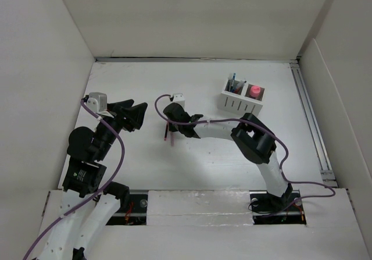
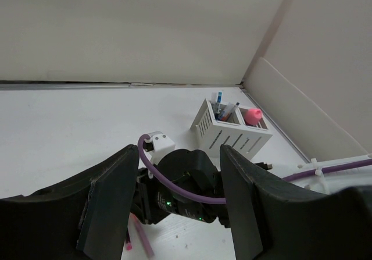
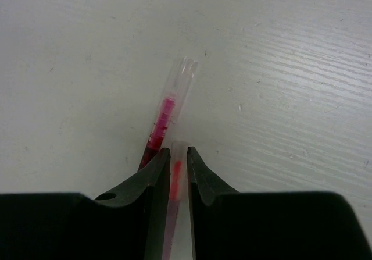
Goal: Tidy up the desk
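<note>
The white desk (image 1: 209, 167) holds two clear pens with red-pink ink at its middle left. My right gripper (image 1: 169, 127) is low over them. In the right wrist view it (image 3: 178, 155) is slightly open over one clear pen (image 3: 176, 173), which runs back between the fingers. The other pen (image 3: 168, 106) lies on the desk just ahead and to the left, its end beside the left fingertip. Both pens show as separate streaks in the top view (image 1: 168, 134). My left gripper (image 1: 132, 116) is open and empty, a short way left of the pens, held above the desk (image 2: 52, 138).
A white two-compartment organizer box (image 1: 241, 99) stands at the back right, with several pens (image 1: 234, 85) in its left compartment and a pink object (image 1: 254, 90) in its right one. A metal rail (image 1: 311, 123) runs along the desk's right edge. White walls enclose the desk.
</note>
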`<state>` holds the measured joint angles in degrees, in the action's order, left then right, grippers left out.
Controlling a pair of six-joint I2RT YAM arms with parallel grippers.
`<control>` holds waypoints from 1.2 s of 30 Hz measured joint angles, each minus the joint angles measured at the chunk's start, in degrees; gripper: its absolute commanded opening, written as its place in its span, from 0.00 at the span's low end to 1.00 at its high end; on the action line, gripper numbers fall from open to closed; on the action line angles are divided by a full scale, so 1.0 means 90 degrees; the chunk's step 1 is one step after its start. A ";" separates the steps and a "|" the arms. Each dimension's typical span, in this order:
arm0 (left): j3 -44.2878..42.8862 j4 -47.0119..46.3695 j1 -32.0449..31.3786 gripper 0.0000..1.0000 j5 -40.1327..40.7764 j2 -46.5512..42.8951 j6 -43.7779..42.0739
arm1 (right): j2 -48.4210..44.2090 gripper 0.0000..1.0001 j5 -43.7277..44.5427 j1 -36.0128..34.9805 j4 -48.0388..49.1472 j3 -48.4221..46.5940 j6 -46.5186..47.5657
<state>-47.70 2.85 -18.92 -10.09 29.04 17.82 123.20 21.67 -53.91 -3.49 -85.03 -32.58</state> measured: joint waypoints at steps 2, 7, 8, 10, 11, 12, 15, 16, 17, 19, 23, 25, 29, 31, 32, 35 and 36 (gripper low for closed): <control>0.0000 0.0000 0.0000 0.54 0.0000 0.0000 0.0000 | 0.0000 0.24 0.0080 0.0000 -0.0036 0.0000 -0.0010; 0.0000 0.0000 0.0000 0.54 -0.0002 0.0000 0.0000 | -0.0017 0.36 0.0240 0.0022 -0.0126 0.0109 -0.0007; 0.0000 0.0000 0.0000 0.54 -0.0002 0.0000 0.0000 | -0.0029 0.35 0.0231 0.0029 -0.0136 0.0121 0.0007; 0.0000 0.0000 0.0000 0.54 0.0000 0.0000 0.0000 | -0.0041 0.31 0.0223 0.0053 -0.0175 0.0129 0.0017; 0.0000 0.0000 0.0000 0.54 -0.0002 0.0000 0.0000 | -0.0044 0.26 0.0206 0.0068 -0.0194 0.0129 0.0024; 0.0000 0.0000 0.0000 0.54 0.0000 0.0000 0.0000 | -0.0046 0.23 0.0204 0.0087 -0.0214 0.0129 0.0024; 0.0000 0.0000 0.0000 0.54 0.0000 0.0000 0.0000 | -0.0056 0.07 0.0170 0.0131 -0.0248 0.0129 0.0022; 0.0000 0.0000 0.0000 0.54 0.0000 0.0000 0.0000 | -0.0063 0.04 0.0160 0.0153 -0.0250 0.0129 0.0015; 0.0000 0.0000 0.0000 0.54 0.0000 0.0000 0.0000 | -0.0073 0.02 0.0155 0.0155 -0.0253 0.0138 0.0012; 0.0000 0.0000 0.0000 0.54 0.0000 0.0000 0.0000 | -0.0163 0.01 0.0168 0.0182 -0.0211 0.0274 0.0002; 0.0000 0.0000 0.0000 0.54 -0.0007 0.0000 0.0000 | -0.0733 0.00 0.0219 0.0308 -0.0287 0.0850 0.0019; 0.0000 0.0000 0.0000 0.54 -0.0017 0.0000 0.0000 | -0.1120 0.00 0.0287 0.0512 -0.0282 0.1020 0.0041; 0.0000 0.0000 0.0000 0.53 -0.0022 0.0000 0.0000 | -0.2096 0.00 0.0631 0.1336 -0.0095 0.1056 0.0148; 0.0000 0.0000 0.0000 0.54 -0.0024 0.0000 0.0000 | -0.2574 0.00 0.0947 0.1868 0.0238 0.1056 0.0216; 0.0000 0.0000 0.0000 0.54 -0.0022 0.0000 0.0000 | -0.2788 0.01 0.1139 0.2174 0.0444 0.1059 0.0250; 0.0000 0.0000 0.0000 0.54 -0.0022 0.0000 0.0000 | -0.3220 0.02 0.1715 0.2936 0.1120 0.1078 0.0391; 0.0000 0.0000 0.0000 0.54 -0.0022 0.0000 0.0000 | -0.3286 0.02 0.1923 0.3143 0.1375 0.1090 0.0476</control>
<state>-47.70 2.85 -18.92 -10.28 29.04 17.82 93.62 38.98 -25.63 8.88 -75.22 -28.29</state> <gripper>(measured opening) 0.535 0.135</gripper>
